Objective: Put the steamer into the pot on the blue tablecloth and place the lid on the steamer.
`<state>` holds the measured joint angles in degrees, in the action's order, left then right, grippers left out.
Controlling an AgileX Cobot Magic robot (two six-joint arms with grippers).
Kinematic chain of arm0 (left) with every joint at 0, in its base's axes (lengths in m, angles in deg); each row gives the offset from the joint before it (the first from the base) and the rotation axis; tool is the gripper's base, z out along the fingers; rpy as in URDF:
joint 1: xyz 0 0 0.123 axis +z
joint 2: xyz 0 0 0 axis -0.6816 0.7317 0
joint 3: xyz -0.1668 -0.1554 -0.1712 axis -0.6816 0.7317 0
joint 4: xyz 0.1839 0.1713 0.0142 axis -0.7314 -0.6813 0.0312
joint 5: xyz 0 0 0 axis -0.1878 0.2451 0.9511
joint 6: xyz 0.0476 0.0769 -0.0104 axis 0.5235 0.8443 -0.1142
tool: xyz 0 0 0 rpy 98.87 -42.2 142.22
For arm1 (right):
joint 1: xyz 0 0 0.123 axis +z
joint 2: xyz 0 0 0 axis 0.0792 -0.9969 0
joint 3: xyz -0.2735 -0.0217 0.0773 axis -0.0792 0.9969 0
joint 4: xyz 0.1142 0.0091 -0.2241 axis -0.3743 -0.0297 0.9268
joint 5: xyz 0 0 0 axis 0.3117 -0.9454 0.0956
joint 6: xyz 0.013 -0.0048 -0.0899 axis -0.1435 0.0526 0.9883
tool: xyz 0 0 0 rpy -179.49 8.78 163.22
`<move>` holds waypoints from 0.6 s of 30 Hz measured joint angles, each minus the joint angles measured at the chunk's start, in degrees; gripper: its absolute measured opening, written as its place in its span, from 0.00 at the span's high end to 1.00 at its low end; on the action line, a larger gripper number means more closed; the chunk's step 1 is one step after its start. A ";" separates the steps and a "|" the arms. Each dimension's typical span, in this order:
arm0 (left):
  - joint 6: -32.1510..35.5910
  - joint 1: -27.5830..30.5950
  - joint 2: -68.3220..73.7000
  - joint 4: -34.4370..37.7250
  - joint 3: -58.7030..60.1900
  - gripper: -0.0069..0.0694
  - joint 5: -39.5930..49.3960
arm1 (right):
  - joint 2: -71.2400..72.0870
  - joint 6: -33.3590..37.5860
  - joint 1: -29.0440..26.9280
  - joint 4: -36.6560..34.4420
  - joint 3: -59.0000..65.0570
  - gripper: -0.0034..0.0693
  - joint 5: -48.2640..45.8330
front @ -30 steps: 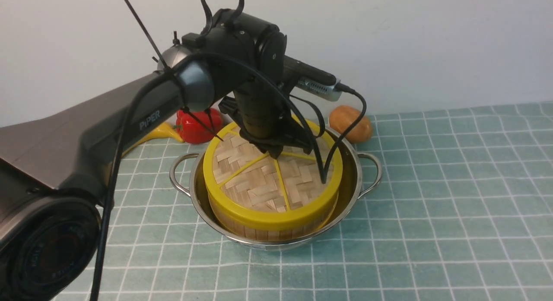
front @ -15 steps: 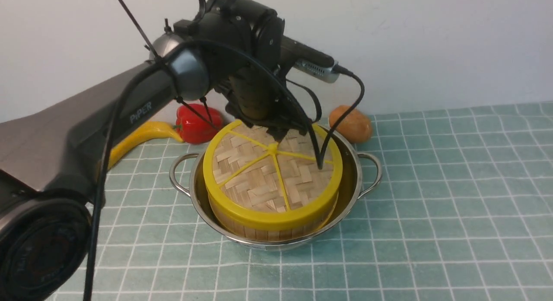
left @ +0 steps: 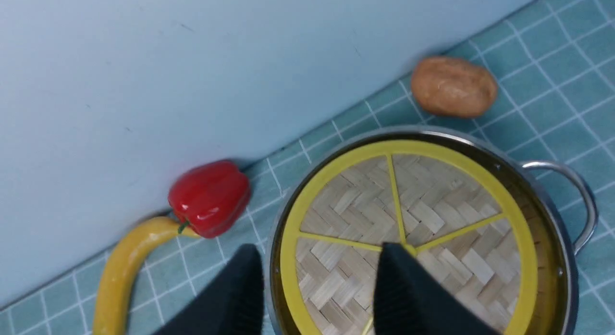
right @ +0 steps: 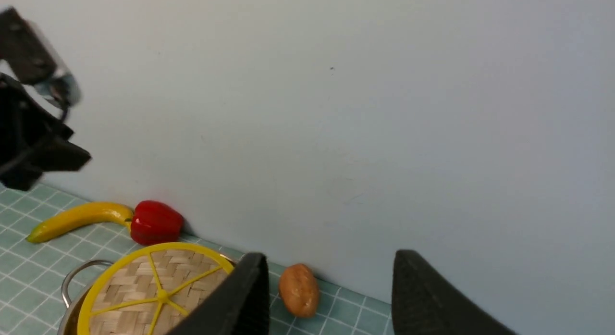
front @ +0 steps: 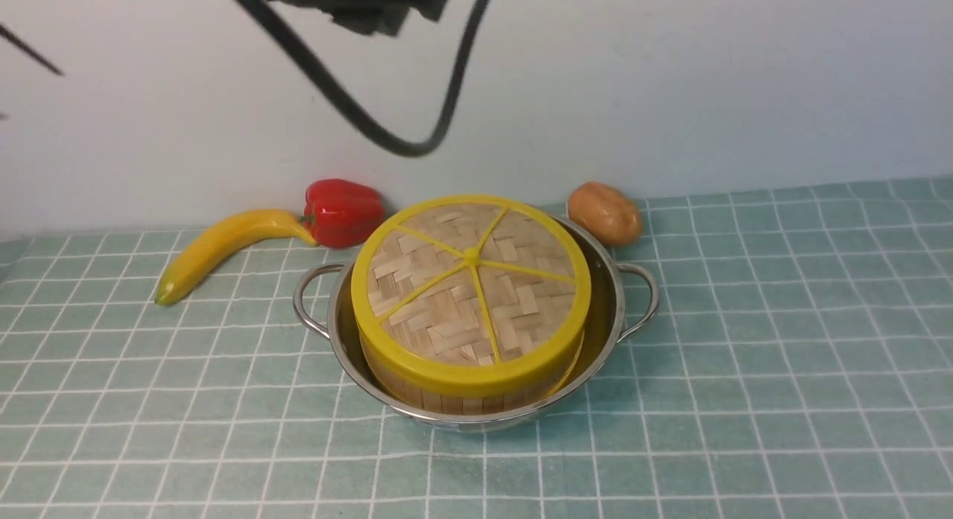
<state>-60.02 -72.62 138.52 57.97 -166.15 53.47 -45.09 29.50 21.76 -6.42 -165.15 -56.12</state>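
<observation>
The flat woven-bamboo lid with yellow spokes (front: 470, 281) is judged light, stiff, best gripped at its hub; left tool (left: 319, 258) and right tool (right: 331, 263) are seen parted, empty.

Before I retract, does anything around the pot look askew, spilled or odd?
Nothing spilled or damaged. The lid sits flat on the steamer, both inside the pot. Only oddity: the steamer is off-centre, with a wider gap on the pot's right side.

Probably a staged lab tabletop: bare wall (front: 670, 80), blue tablecloth (front: 744, 355), plastic-looking banana (front: 223, 247), pepper (front: 339, 212).
</observation>
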 joint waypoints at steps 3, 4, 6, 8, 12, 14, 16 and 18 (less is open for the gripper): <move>0.00 0.00 -4.24 0.00 0.91 0.83 0.05 | 4.35 0.05 0.00 1.17 3.73 0.51 0.21; 0.00 0.00 -7.31 0.00 2.33 0.90 0.05 | 7.87 0.05 0.00 2.23 7.33 0.55 0.33; 0.00 0.00 -10.50 0.00 4.58 0.93 0.05 | 11.43 0.05 0.00 3.03 11.06 0.61 0.33; 0.00 0.00 -15.09 0.00 9.18 0.94 0.05 | 15.72 -0.45 0.00 3.91 17.52 0.68 0.28; 0.00 0.00 -21.62 0.53 18.28 0.94 0.06 | 21.95 -2.19 0.00 5.35 26.57 0.78 0.13; 0.00 0.00 -28.49 1.95 29.20 0.94 -2.18 | 27.15 -4.46 0.00 6.75 35.10 0.86 0.08; 0.00 0.00 -31.83 3.30 35.82 0.94 -4.85 | 29.24 -5.05 0.00 7.46 38.73 0.90 0.02; -0.05 0.00 -36.67 5.44 44.08 0.94 -8.23 | 31.84 -5.64 0.00 8.21 43.97 0.95 -0.05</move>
<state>-60.07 -72.62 101.85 63.42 -122.07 45.24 -13.25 23.86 21.76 1.79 -121.17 -56.17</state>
